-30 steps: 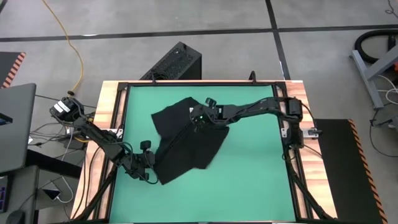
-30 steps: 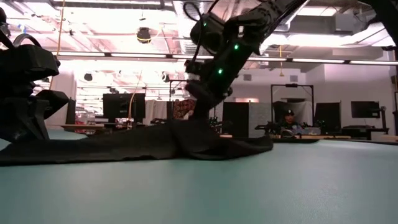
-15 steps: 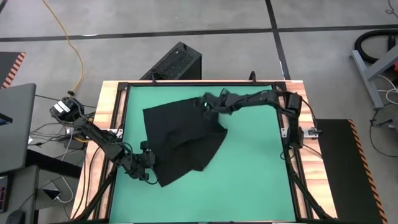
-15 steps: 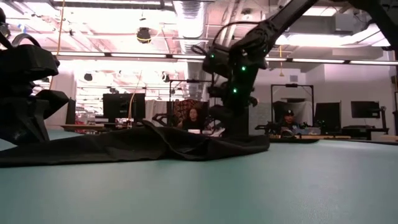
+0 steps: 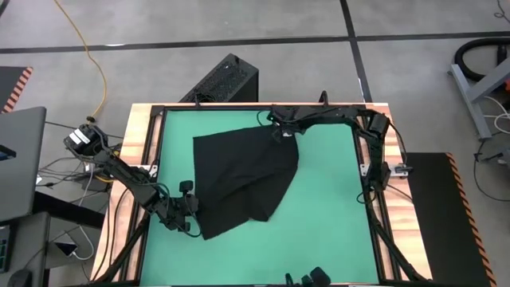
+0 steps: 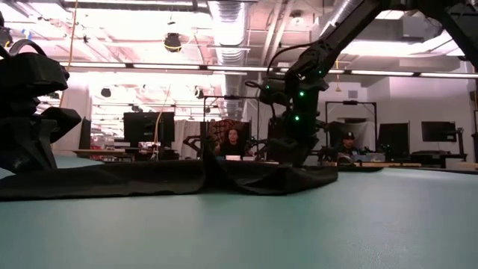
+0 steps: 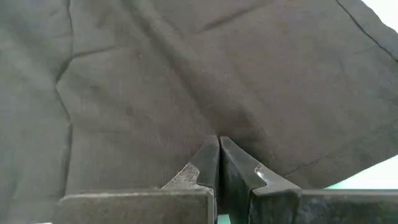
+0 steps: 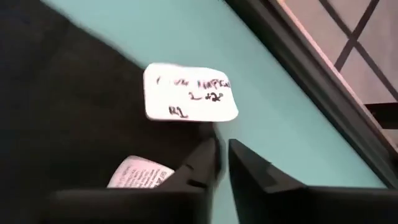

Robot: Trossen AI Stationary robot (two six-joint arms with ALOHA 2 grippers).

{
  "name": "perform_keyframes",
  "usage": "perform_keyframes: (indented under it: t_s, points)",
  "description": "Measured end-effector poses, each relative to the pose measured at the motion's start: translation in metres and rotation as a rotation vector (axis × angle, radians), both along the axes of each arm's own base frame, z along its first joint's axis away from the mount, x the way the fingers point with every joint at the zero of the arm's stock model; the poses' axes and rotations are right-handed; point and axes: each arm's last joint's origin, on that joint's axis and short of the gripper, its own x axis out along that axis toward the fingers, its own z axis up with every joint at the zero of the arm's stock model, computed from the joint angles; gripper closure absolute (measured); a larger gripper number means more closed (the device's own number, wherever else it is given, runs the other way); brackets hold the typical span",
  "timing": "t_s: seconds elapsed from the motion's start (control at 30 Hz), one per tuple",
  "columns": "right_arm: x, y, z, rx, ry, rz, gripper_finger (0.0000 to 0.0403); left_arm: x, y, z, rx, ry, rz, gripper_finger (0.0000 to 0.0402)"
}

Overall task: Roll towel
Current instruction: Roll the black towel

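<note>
A green table (image 5: 327,199) is seen carrying the black towel (image 5: 243,171), spread flat across its middle. The right gripper (image 5: 280,127) is stretched to the towel's far corner, fingers slightly parted beside the white tag (image 8: 189,92). The left gripper (image 5: 190,209) is pinched together on the towel's near-left edge

Black towel (image 5: 243,175) on green table (image 5: 327,215)

Two dark, slender, multi-jointed arms carry black cabling along their links. The right arm (image 6: 314,67) shows small green indicator lights near its wrist. The left gripper (image 7: 217,152) has two dark, tapered fingers (image 7: 239,171) with scuffed, bare-metal patches.
</note>
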Motion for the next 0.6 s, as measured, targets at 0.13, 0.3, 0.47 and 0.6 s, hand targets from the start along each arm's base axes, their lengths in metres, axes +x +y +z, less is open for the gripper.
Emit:
perform_keyframes:
  t_s: [0.13,0.3,0.47,0.6]
  points:
    - [-0.001,-0.001,-0.001,0.041,-0.021,0.012,0.0267,0.000,0.000,0.000,0.030,-0.006,-0.023,0.0401]
    - [-0.002,0.000,0.008,0.035,0.007,0.094,0.0212,0.000,0.000,0.000,0.056,-0.005,-0.059,0.0401]
    - [-0.012,0.003,0.049,-0.035,-0.069,0.129,0.0182,0.000,0.000,0.006,0.070,-0.028,-0.088,0.0386]
    - [-0.023,0.019,0.092,0.025,-0.209,0.335,0.0178,0.005,-0.003,0.023,0.101,-0.069,-0.124,0.0362]
